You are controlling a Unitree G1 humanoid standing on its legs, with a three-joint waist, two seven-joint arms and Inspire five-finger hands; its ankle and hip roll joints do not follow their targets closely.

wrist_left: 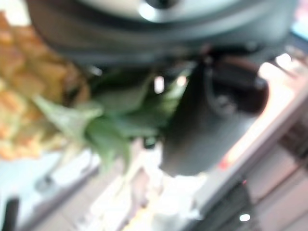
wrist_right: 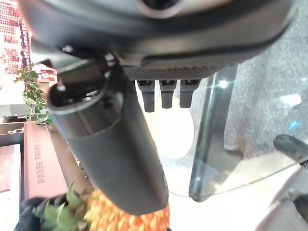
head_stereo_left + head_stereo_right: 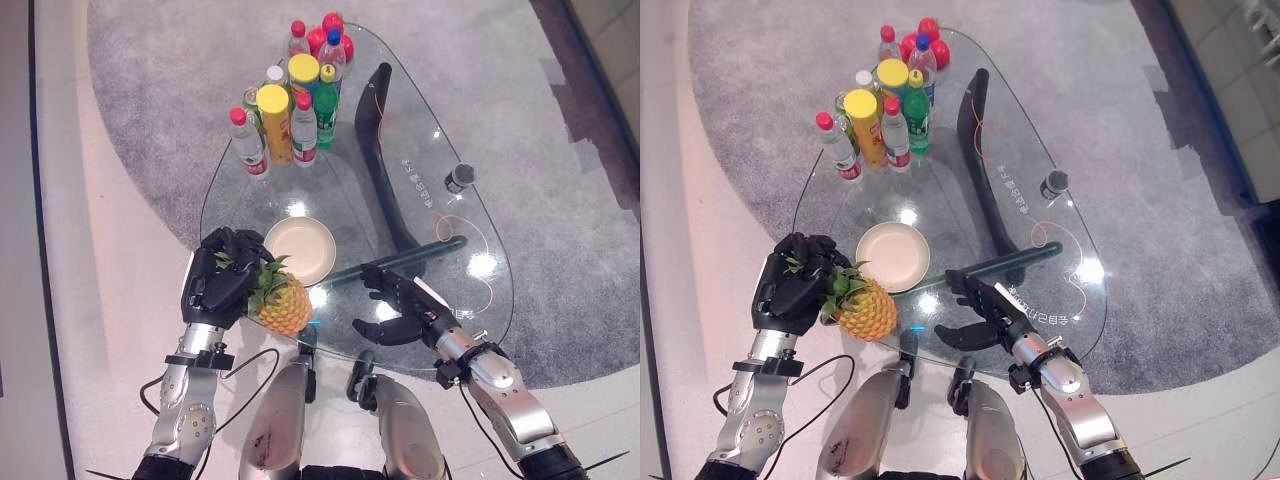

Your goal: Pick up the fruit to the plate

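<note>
Left eye view: my left robot hand (image 3: pixel 215 277) curls around the leafy crown of the pineapple (image 3: pixel 283 306), which hangs at the near edge of the glass table (image 3: pixel 440 150), just beside the cream plate (image 3: pixel 300 249). My right robot hand (image 3: pixel 398 303) hovers over the table, fingers spread, holding nothing. Bottles (image 3: pixel 290 110) stand at the far end.

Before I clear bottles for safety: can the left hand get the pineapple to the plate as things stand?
Probably yes: the left hand grips the pineapple by its crown, beside the plate; nothing stands between.
</note>
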